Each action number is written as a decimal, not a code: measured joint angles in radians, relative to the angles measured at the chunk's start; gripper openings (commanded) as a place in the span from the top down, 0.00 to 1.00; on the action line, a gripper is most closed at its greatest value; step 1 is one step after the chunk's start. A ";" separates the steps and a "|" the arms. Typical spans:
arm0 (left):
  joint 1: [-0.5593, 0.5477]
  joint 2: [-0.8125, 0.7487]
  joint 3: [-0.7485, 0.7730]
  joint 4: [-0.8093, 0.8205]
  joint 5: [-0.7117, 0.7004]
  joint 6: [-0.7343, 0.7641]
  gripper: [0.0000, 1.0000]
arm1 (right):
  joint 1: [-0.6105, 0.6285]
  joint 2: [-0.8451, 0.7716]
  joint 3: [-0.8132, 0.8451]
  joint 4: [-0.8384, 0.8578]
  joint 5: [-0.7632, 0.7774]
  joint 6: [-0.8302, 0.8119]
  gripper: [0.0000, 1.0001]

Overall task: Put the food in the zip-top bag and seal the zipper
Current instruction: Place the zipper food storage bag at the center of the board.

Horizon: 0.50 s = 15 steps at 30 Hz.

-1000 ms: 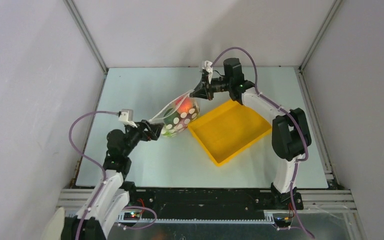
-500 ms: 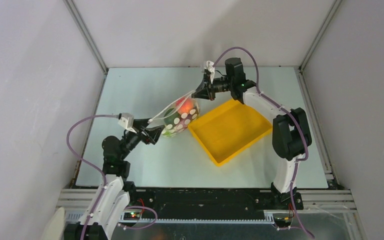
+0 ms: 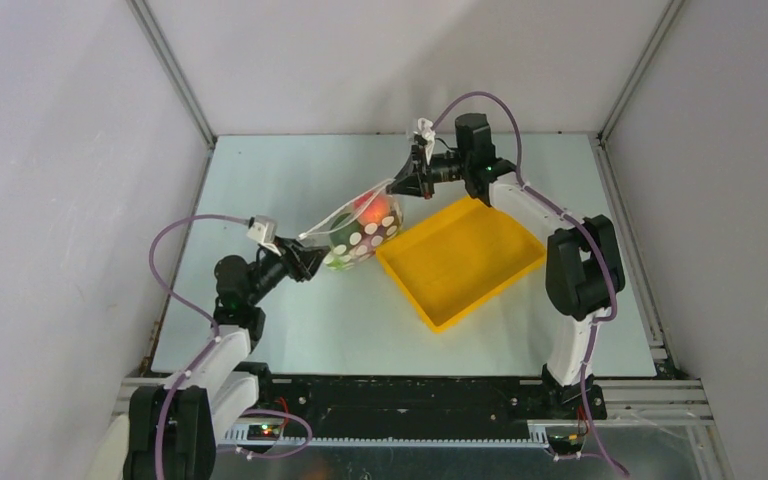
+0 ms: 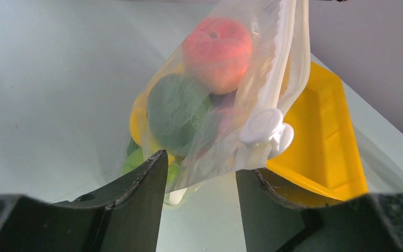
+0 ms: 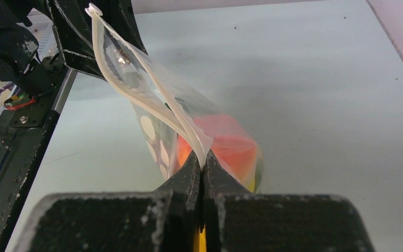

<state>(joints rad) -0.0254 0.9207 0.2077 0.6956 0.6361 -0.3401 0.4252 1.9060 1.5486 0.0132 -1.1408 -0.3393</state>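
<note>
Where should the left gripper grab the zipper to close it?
Probably the round white tab at the zipper's lower end, coming from below. The right gripper pinches the zipper's upper end, so the strip hangs stretched. The tab sticks out just above the left gripper, whose jaws are open.

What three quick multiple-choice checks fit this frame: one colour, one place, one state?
1. The tray is: A yellow, B blue, C white.
2. The food is: A in the tray, B in the bag, C loose on the table.
3. The right gripper is: A open above the tray, B shut on the bag's zipper strip, C shut on nothing.

Answers:
1. A: the top view shows it bright yellow.
2. B: it shows through the clear plastic in the left wrist view.
3. B: the right wrist view shows its fingers pinched together on the white strip.
</note>
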 measured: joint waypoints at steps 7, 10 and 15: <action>0.000 0.010 0.001 0.088 0.016 -0.017 0.45 | -0.009 0.000 -0.002 0.020 -0.018 0.018 1.00; 0.000 0.008 0.001 0.131 0.014 -0.026 0.49 | -0.009 0.000 -0.007 0.027 -0.025 0.026 1.00; 0.000 0.036 0.001 0.220 0.020 -0.050 0.67 | -0.010 0.000 -0.011 0.037 -0.035 0.038 1.00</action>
<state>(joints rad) -0.0254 0.9569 0.2085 0.9161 0.6559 -0.3897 0.4149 1.9064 1.5372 0.0505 -1.1759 -0.3012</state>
